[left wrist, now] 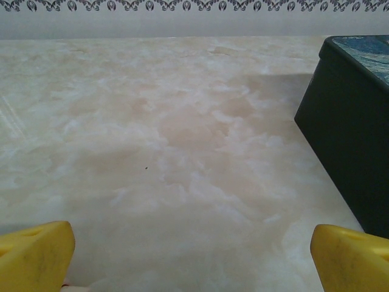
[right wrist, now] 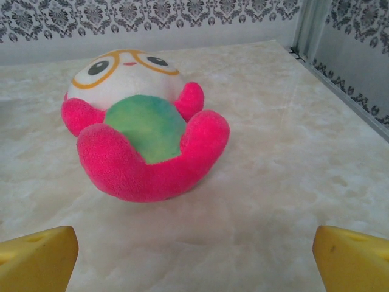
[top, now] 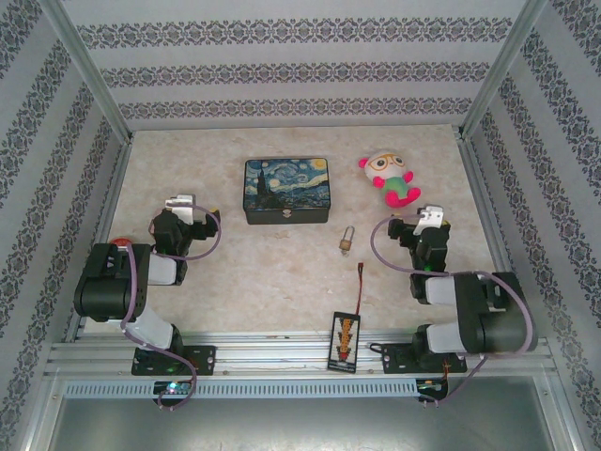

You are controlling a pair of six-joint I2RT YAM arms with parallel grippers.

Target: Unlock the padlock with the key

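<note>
From above, the padlock [top: 346, 241] lies loose in front of the box [top: 286, 190], nearer my right gripper [top: 427, 218], so that side should reach for it.

Left wrist: my left gripper [left wrist: 193, 255] is spread wide and empty beside the box.

Right wrist: its jaws are equally wide and empty, facing the plush toy [right wrist: 143, 131].

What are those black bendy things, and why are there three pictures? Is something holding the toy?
Those are two robot arms, each ending in a gripper, like a two-fingered hand. The big picture looks down from above at the left gripper and right gripper over a pale table. The other two come from little cameras on the wrists, so yellow fingertips peek in below. On the table lie a painted box, a plush toy, a tiny padlock and a small black board with a wire. Both grippers are open and hold nothing.
</note>
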